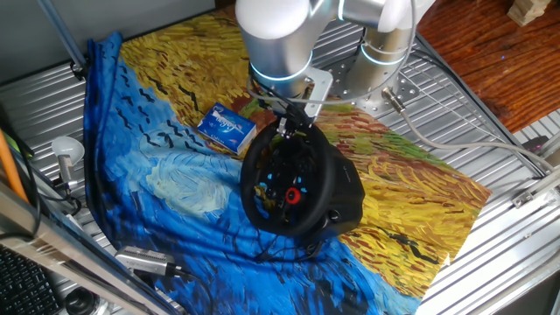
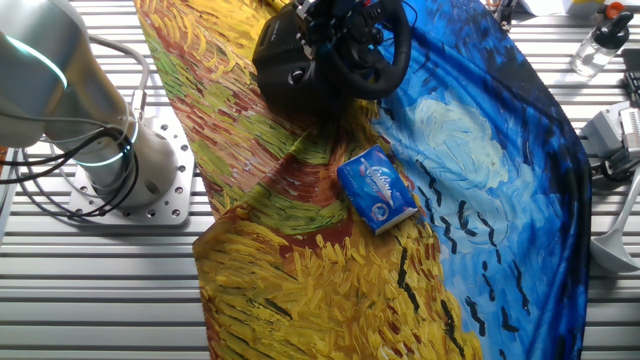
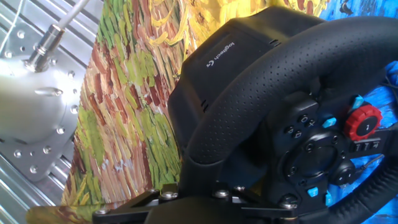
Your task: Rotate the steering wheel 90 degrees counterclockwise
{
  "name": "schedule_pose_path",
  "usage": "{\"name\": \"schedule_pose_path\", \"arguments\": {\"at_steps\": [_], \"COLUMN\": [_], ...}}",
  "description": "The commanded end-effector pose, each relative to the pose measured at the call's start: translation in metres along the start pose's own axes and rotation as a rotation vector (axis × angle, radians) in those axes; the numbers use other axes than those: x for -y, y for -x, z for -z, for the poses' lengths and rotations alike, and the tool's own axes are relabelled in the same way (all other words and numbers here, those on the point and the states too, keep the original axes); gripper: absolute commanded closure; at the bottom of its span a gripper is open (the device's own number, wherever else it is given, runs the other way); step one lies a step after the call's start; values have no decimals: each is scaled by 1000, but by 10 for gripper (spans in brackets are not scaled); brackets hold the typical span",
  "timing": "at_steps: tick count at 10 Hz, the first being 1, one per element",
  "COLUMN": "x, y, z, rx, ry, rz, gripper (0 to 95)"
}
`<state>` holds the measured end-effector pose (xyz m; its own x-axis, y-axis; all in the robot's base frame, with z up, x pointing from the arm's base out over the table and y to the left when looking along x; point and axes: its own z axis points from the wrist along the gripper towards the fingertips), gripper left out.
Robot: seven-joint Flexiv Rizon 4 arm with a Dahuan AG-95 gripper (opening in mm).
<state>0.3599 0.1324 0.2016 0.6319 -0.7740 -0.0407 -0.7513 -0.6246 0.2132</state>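
The steering wheel [image 1: 254, 175] is a black round wheel on a bulky black base [image 1: 350, 197], standing on the painted cloth. Its hub carries a red round button [image 1: 293, 197] and small blue buttons. It also shows at the top of the other fixed view [image 2: 385, 65]. My gripper [image 1: 285, 131] sits on the top of the rim. In the hand view the rim [image 3: 249, 106] runs straight down into my gripper [image 3: 205, 186], with the jaws closed around it. The fingertips themselves are hidden behind the rim.
A small blue-and-white box [image 1: 226, 125] lies on the cloth left of the wheel and shows in the other fixed view [image 2: 377, 188]. My arm's metal base [image 2: 130, 160] stands on the slatted table. Cables and a plastic bottle [image 2: 598, 42] lie at the table edges.
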Motion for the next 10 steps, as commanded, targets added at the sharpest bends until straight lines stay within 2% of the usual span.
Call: {"name": "schedule_pose_path", "arguments": {"at_steps": [1,4,7,10], "x": [1,1,1,1], "y": [-1,-2,-3,-3], "z": [-2,-3,-4,-5], "rx": [-6,-23,-17,-25], "ry": [-5,-11,-18,-25], "rz": [8,21,26,42], "gripper": [950,950,950,950]}}
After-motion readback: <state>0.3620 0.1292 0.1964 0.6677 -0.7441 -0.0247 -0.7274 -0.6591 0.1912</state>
